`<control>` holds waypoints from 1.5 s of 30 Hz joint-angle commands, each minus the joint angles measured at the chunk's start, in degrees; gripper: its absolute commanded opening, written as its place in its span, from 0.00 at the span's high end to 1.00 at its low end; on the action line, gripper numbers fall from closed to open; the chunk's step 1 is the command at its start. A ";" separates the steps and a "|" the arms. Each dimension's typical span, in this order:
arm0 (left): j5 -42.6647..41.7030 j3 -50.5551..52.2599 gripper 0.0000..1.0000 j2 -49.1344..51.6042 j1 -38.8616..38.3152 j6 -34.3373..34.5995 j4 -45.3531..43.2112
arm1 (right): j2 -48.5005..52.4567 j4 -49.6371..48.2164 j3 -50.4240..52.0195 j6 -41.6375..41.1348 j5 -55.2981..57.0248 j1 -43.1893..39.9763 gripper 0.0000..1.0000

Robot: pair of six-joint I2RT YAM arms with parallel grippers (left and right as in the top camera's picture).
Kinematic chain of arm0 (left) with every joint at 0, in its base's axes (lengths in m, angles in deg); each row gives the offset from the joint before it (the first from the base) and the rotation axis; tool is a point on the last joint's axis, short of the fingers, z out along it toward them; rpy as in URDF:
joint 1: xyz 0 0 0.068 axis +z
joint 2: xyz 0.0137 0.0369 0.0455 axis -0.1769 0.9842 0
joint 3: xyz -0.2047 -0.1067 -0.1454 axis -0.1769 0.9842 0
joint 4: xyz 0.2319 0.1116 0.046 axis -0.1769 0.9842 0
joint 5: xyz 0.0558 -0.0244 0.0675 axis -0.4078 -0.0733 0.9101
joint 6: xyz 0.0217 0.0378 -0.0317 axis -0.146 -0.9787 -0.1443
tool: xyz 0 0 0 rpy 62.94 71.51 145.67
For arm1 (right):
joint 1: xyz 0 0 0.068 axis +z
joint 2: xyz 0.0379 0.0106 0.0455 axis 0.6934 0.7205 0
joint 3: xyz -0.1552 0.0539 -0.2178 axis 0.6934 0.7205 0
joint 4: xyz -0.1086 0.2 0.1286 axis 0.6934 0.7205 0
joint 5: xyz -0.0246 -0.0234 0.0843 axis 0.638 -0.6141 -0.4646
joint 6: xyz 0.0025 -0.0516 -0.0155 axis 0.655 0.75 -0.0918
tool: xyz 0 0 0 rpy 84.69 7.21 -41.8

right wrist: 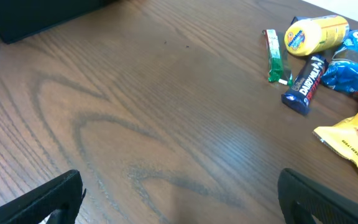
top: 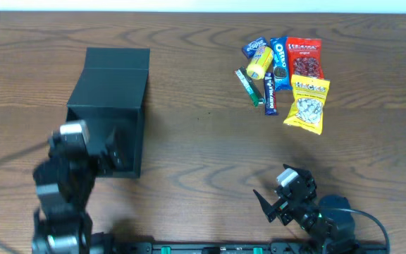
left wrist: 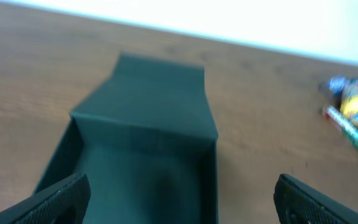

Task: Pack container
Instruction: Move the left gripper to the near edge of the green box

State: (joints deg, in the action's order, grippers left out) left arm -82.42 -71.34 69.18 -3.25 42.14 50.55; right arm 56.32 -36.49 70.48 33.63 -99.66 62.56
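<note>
Presumably the matte dark teal-black, roughly square cardboard container (top: 111,99) is light, so a nudge would likely slide it across the brown wooden table (top: 203,141). Its thin walls look stiff yet crushable, and the matte skin should grip well. It sits at the table's left, flap lid folded back on the far side, well apart from the heap of colourful snack packets (top: 287,77). The best hold is probably a pinch on a side wall's rim. The left gripper (left wrist: 185,205) hangs at its near opening, jaws apart and empty. The right gripper (right wrist: 182,202) is likewise spread over bare wood.
</note>
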 commanded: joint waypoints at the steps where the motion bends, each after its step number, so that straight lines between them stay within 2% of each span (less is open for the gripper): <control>1: -0.74 -7.98 0.05 10.60 -1.88 -1.86 3.06 | -0.42 0.04 0.22 0.72 -0.04 0.39 0.01; 6: -0.50 -15.43 0.05 24.61 -8.83 -2.84 5.20 | -0.42 0.04 0.22 0.72 -0.02 0.39 0.01; 9: -0.28 -15.98 0.05 31.52 -12.87 -4.74 4.76 | -0.42 0.04 0.22 0.72 -0.02 0.39 0.01; 13: -0.35 -15.98 0.05 37.66 -13.75 -4.55 4.68 | -0.42 0.04 0.22 0.72 -0.04 0.39 0.01; 21: -0.85 -15.98 0.05 42.58 -13.73 3.48 4.63 | -0.42 0.04 0.22 0.72 -0.04 0.39 0.01; 27: -0.72 -15.96 0.04 42.66 -13.73 3.56 6.40 | -0.42 0.04 0.22 0.72 -0.02 0.39 0.01; 29: -0.72 -15.96 0.00 42.77 -13.73 3.56 7.28 | -0.42 0.04 0.22 0.72 -0.04 0.39 0.01; 32: 0.11 -15.54 0.18 43.39 -13.73 3.58 7.65 | -0.42 0.04 0.22 0.72 -0.02 0.39 0.01; 40: 1.62 -15.26 0.33 48.00 -13.73 4.39 7.41 | -0.42 0.04 0.22 0.72 -0.02 0.39 0.01; 45: 1.62 -15.26 0.53 50.75 -13.73 4.68 6.86 | -0.42 0.04 0.22 0.72 -0.04 0.39 0.01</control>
State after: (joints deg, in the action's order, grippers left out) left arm -81.33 -86.49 118.75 -16.85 46.49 57.61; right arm 56.27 -36.49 70.48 33.63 -99.64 62.56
